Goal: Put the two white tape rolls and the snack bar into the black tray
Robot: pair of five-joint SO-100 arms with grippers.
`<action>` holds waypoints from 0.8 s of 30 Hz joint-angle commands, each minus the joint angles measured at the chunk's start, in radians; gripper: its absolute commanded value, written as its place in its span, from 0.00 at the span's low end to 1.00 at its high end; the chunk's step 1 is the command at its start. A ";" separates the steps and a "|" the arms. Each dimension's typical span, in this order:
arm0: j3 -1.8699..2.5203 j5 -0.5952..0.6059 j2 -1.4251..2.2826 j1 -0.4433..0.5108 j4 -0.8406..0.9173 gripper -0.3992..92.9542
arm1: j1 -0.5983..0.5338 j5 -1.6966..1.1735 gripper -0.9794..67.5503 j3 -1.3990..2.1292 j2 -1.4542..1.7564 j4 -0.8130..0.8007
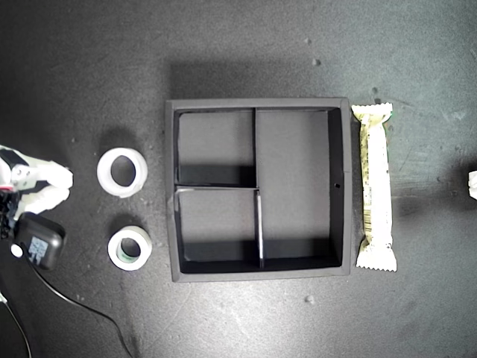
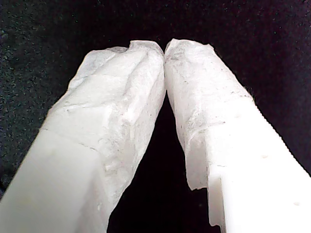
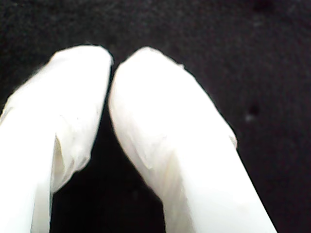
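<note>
Tape rolls, 2 of them [image 1: 122, 172] [image 1: 130, 248], sit beside the empty black tray [image 1: 339, 186]; snack bar [image 1: 375, 196] flanks it; both grippers [image 2: 164, 48] [image 3: 112, 65] pinch fingers together, holding nothing.

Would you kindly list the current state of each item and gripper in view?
Black tray: all three compartments empty.
Plain white tape roll: flat on the mat, outside the tray.
Tape roll with greenish core: flat on the mat, outside the tray.
Snack bar: lying alongside the tray, outside it.
My first gripper: shut, empty.
My second gripper: shut, empty.
</note>
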 commanded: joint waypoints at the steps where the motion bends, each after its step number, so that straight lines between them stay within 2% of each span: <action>1: 0.058 -0.078 0.049 -0.003 0.038 0.01 | -0.005 -0.005 0.01 0.012 0.006 0.002; 10: 0.058 -0.196 0.049 -0.003 0.038 0.01 | 0.008 -0.043 0.01 0.012 0.006 -0.003; 15: 0.058 -0.206 0.049 -0.006 0.038 0.01 | 0.032 -0.067 0.01 0.012 0.006 -0.040; 21: 0.058 -0.179 0.049 -0.009 0.038 0.01 | 0.052 -0.091 0.01 0.012 0.006 -0.003; 24: 0.058 -0.225 0.049 -0.008 0.035 0.01 | 0.080 -0.187 0.01 0.012 0.006 -0.057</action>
